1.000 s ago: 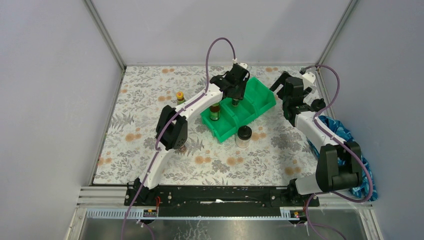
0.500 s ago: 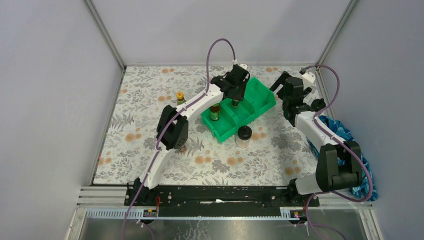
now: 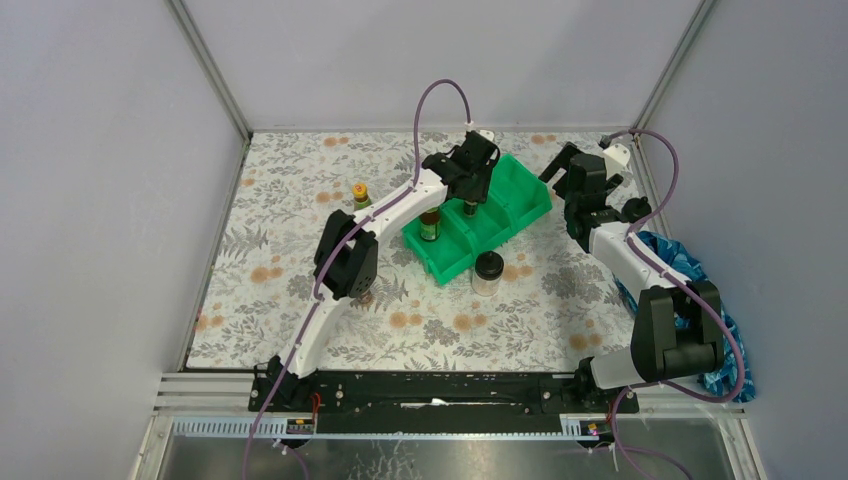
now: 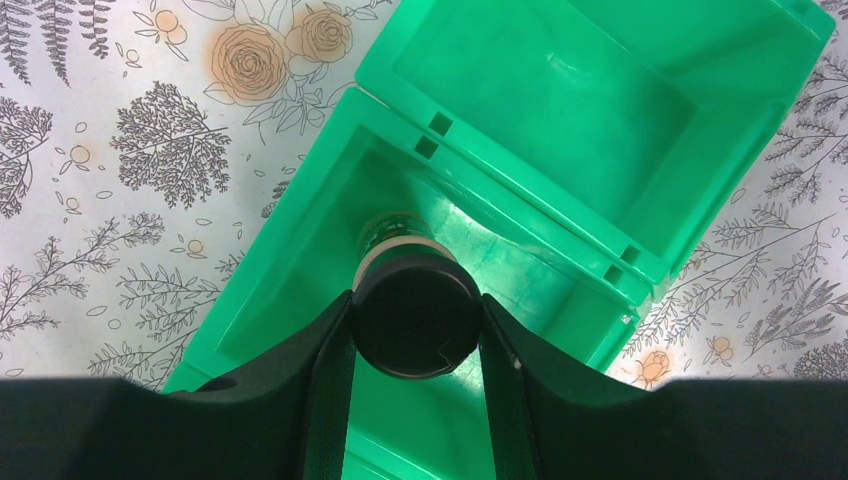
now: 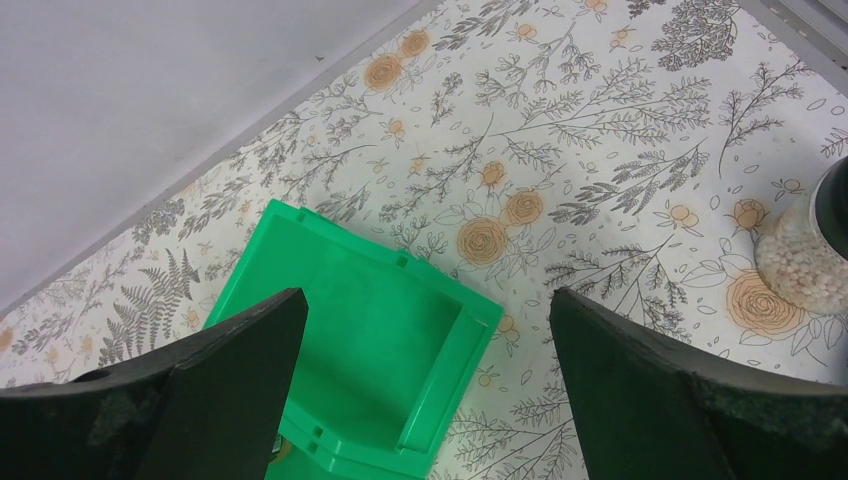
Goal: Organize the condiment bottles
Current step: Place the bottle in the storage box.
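My left gripper is shut on a short dark jar with a black cap. It holds the jar upright inside the middle compartment of the green bin. From above, that gripper hangs over the bin. A brown bottle stands in the bin's near compartment. A yellow-capped bottle stands on the table to the left, and a clear black-lidded jar stands in front of the bin. My right gripper is open and empty above the table, right of the bin.
The clear jar of white grains shows at the right edge of the right wrist view. A blue bag lies by the right arm. Something small and dark peeks from under the left arm's elbow. Grey walls close the table on three sides.
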You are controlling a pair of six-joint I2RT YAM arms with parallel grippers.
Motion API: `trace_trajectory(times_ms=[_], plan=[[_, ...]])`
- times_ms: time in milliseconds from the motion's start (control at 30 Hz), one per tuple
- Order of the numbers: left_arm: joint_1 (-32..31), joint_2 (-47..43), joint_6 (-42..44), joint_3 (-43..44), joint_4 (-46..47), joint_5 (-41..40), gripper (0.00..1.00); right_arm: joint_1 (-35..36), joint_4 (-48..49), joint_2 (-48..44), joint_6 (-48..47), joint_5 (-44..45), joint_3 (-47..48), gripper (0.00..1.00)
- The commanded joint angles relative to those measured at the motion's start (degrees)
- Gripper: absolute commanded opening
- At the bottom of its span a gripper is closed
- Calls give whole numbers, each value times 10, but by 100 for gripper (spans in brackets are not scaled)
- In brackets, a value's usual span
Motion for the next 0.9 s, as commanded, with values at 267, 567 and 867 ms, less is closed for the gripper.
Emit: trace_trajectory(times_ms=[267,567,867], plan=[[5,6,-11,-16,22,-2,11,-3,29,-3,3,15,6,100],[5,7,-12,-16,22,-4,24,-3,29,-2,3,15,6,100],[5,8,-12,-18,22,-9,47,-3,29,-1,3,14,6,100]])
